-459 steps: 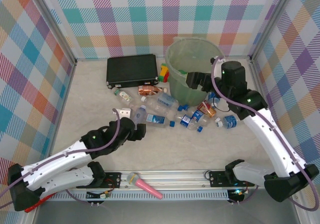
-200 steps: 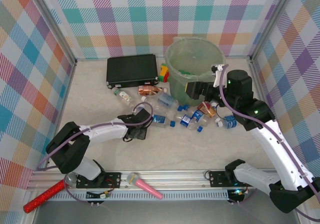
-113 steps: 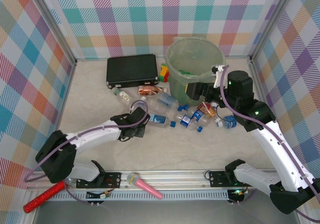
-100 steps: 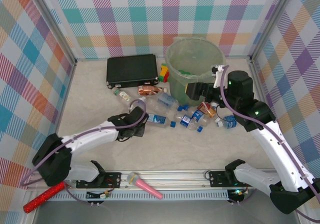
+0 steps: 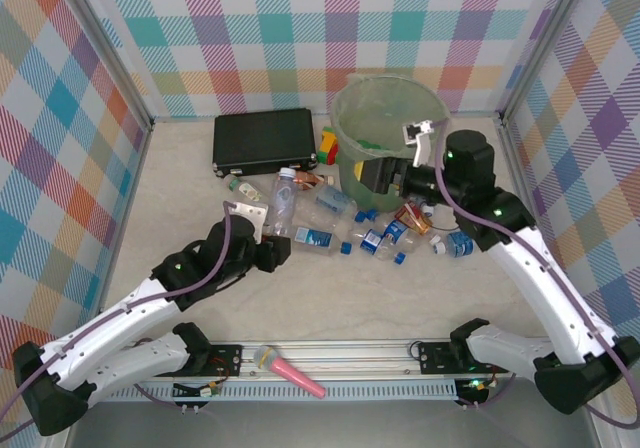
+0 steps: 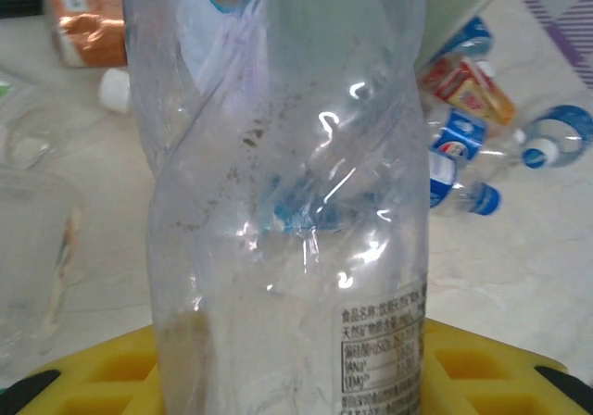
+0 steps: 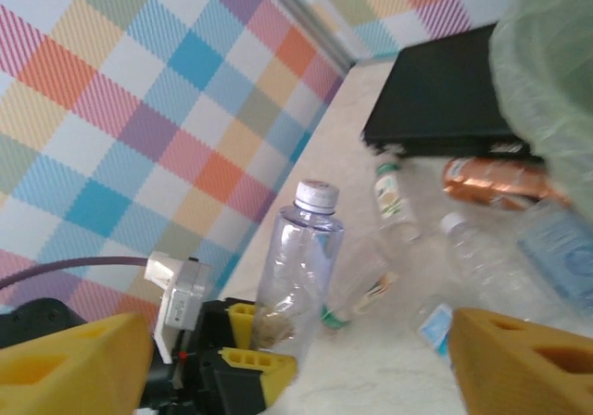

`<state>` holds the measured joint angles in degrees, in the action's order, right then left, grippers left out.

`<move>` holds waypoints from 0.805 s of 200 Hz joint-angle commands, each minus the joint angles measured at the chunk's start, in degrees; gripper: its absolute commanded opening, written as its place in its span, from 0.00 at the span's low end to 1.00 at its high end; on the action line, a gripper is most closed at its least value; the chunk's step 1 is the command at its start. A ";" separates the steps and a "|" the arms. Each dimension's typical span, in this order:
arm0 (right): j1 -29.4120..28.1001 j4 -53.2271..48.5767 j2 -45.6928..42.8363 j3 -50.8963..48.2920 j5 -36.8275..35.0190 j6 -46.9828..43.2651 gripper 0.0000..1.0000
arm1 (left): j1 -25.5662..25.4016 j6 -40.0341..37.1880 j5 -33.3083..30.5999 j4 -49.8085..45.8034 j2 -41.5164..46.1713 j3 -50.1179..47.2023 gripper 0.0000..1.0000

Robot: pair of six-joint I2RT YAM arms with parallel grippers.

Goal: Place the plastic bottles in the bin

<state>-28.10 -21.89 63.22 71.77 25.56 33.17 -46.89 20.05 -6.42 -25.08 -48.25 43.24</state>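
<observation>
The left hand (image 5: 270, 252) is clamped on a clear bottle (image 5: 283, 203), which stands upright. The right hand (image 5: 377, 178) has its fingers apart and empty, just beside the bin (image 5: 351, 154)

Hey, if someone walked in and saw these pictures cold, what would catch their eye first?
Probably the clear bottle held upright in the left gripper, near the middle of the table and looming large in the left wrist view. Next comes the big pale-green bin at the back right, with a litter of crushed bottles strewn in front of it.
</observation>
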 commanded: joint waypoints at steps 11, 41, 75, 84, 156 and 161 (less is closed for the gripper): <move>-2.56 1.40 4.91 4.65 6.22 2.39 0.72 | -3.66 -1.98 3.34 3.42 -0.18 1.75 0.46; -5.46 1.67 8.74 6.30 4.46 2.21 0.60 | -7.07 -2.44 3.87 5.95 -0.95 3.22 0.46; -7.38 1.94 12.62 7.76 2.33 3.04 0.60 | -9.50 -2.65 2.86 5.78 -1.55 4.87 0.46; -7.65 1.79 13.50 8.09 2.04 3.30 0.59 | -9.79 -2.66 2.81 5.58 -1.58 5.18 0.46; -8.11 1.67 16.29 8.38 -0.09 2.98 0.55 | -11.37 -2.89 2.62 5.66 -0.53 5.34 0.47; -8.13 1.67 16.48 8.52 -0.03 3.08 0.53 | -11.46 -2.83 2.67 5.71 -0.64 5.42 0.47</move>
<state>-35.73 -21.85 78.89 79.07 25.93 35.86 -57.58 18.35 -4.29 -20.75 -49.65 46.76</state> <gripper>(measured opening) 0.552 0.468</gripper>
